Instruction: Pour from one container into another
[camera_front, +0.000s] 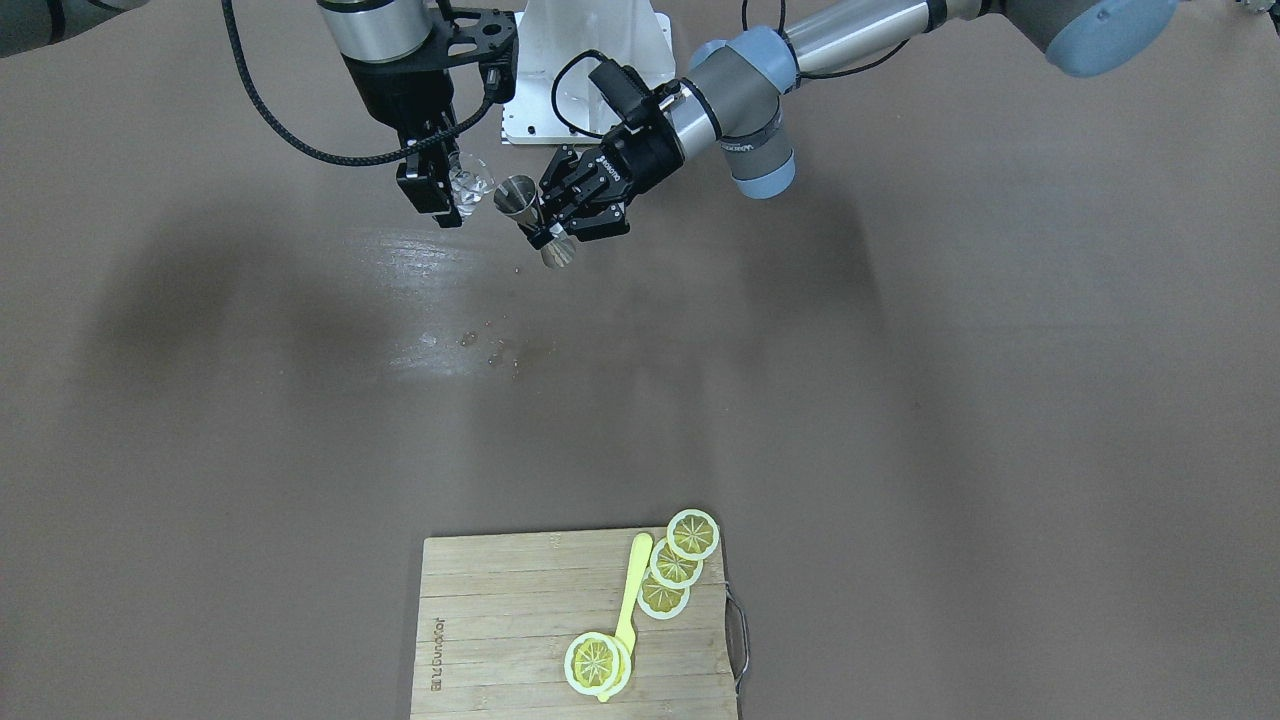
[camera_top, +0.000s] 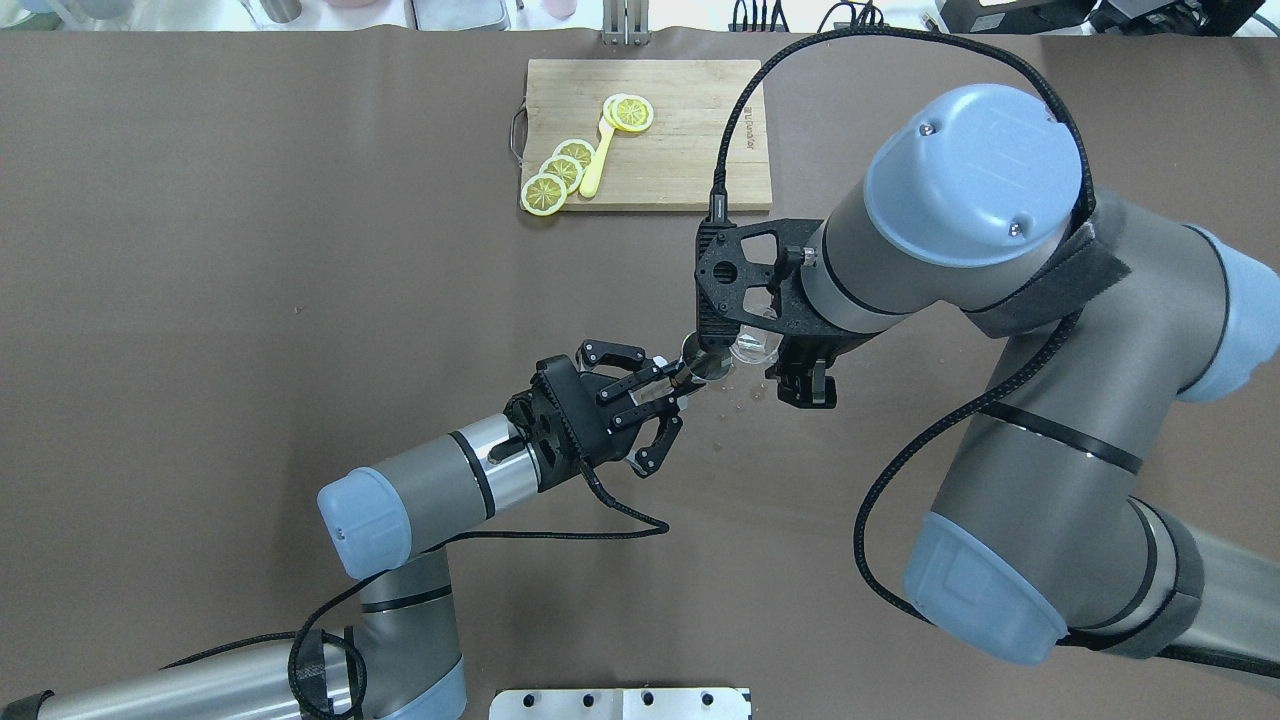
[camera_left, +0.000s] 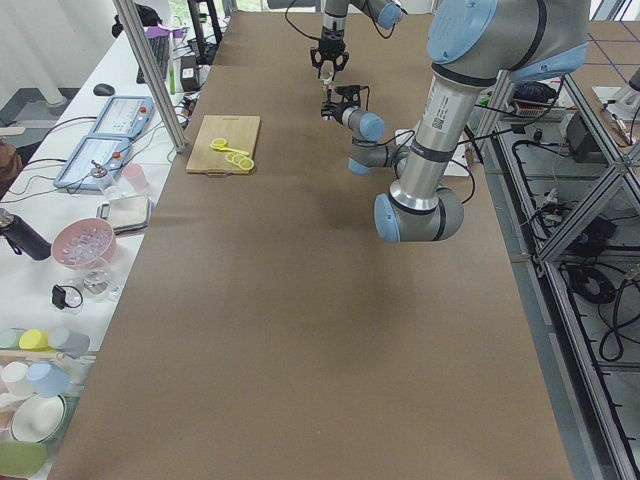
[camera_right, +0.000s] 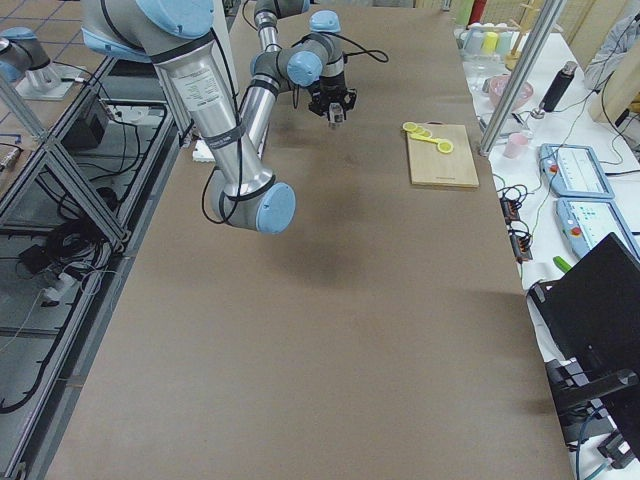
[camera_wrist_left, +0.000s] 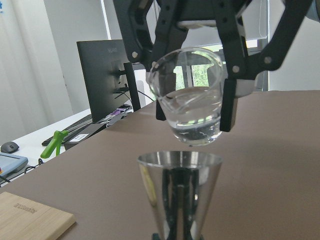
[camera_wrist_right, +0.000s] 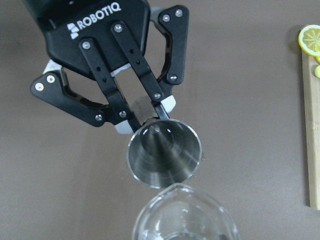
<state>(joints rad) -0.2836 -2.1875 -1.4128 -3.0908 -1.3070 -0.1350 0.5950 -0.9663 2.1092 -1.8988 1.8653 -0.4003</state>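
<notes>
Blocked at 2 o'clock of metal cup (camera_top: 704, 362) by glass (camera_top: 751, 348), just beside. Open toward 9 over table (camera_top: 250, 300). Obstructed at 12, well apart, by cutting board (camera_top: 690, 130).

the glass cup (camera_wrist_right: 182, 217) runs off the right wrist view's bottom edge. the jigger (camera_wrist_left: 179, 192) loses its lower cone below the left wrist view. both are too small in the side views.

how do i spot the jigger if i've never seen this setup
Opposite the cutting board, across the table, the two arms meet. The jigger is the shiny steel double cone clamped at its waist in the jaws of the left gripper, just below the clear glass cup: metal and opaque, not see-through.
</notes>
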